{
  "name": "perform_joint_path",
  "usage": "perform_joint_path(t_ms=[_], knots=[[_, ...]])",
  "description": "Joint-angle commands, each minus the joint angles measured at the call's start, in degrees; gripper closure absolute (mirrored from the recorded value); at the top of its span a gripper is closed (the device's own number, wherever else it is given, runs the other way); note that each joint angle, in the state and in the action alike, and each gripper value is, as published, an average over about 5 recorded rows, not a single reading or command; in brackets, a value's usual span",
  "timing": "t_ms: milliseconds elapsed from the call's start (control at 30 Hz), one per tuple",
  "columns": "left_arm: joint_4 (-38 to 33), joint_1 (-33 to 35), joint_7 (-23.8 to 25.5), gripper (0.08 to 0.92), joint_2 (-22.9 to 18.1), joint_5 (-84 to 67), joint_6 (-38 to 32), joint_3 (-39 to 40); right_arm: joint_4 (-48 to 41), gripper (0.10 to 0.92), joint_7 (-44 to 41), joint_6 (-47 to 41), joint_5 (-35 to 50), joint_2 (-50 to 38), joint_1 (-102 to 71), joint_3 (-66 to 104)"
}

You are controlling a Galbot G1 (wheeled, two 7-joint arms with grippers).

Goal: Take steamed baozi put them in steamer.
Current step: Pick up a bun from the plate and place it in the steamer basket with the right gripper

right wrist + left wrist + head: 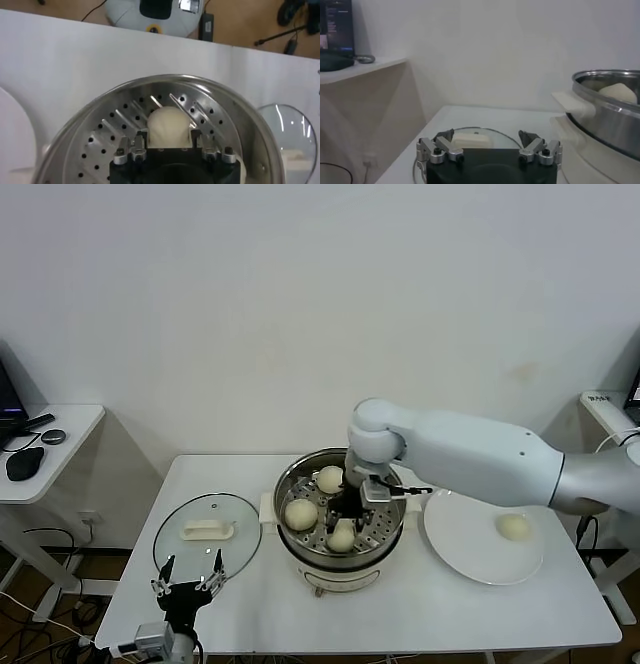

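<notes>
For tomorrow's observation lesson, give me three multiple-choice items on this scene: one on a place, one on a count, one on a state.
1. Where does the glass lid lie?
A. on the steamer
B. on the table, to the robot's left of the steamer
C. on the plate

2. How many baozi are on the plate?
A. one
B. three
C. none

3. What is the right pincer doing?
A. hanging open over the plate
B. resting on the lid
C. closed on a baozi inside the steamer

Key: 1 B, the glass lid lies flat on the table beside the steamer. 2 A, a single baozi sits on the plate. 3 C, the right pincer has its fingers on both sides of a baozi above the perforated tray. The left pincer waits open near the lid.
</notes>
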Motion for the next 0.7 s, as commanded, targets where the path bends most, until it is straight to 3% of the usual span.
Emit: perform_joint_path(t_ms=[33, 167, 333, 500, 600, 700], knots=[[0.11, 0.01, 0.02, 0.177, 0.02, -0.04, -0.01, 0.03, 0.45, 0.510, 2.15, -0.78, -0.84, 0.65, -0.45, -0.85], [0.15, -0.02, 0.02, 0.177, 0.09, -0.12, -0.01, -0.02, 0.47, 0.477, 3.35, -3.52, 1.04, 0.66, 0.67, -0.71], [0.11, 0.00, 0.01, 0.177, 0.08, -0.14, -0.01, 0.04, 0.78, 0.356, 2.82, -8.82, 5.37, -0.88, 3.47, 0.55], [-0.15, 0.16, 0.00, 0.177, 0.16, -0.25, -0.03, 0.10, 0.39, 0.230, 1.21, -15.34, 14.98, -4.58, 7.75, 1.38], [-0.31, 0.18, 0.02, 0.177, 0.23, -0.33, -0.03, 0.19, 0.44, 0.206, -0.21, -16.17, 19.03, -6.57, 10.34, 1.45], [-0.22, 0.04, 0.05, 0.177, 0.29, -0.33, 0.00, 0.39, 0.32, 0.203, -1.45, -22.42, 21.65, -9.42, 12.85, 1.70]])
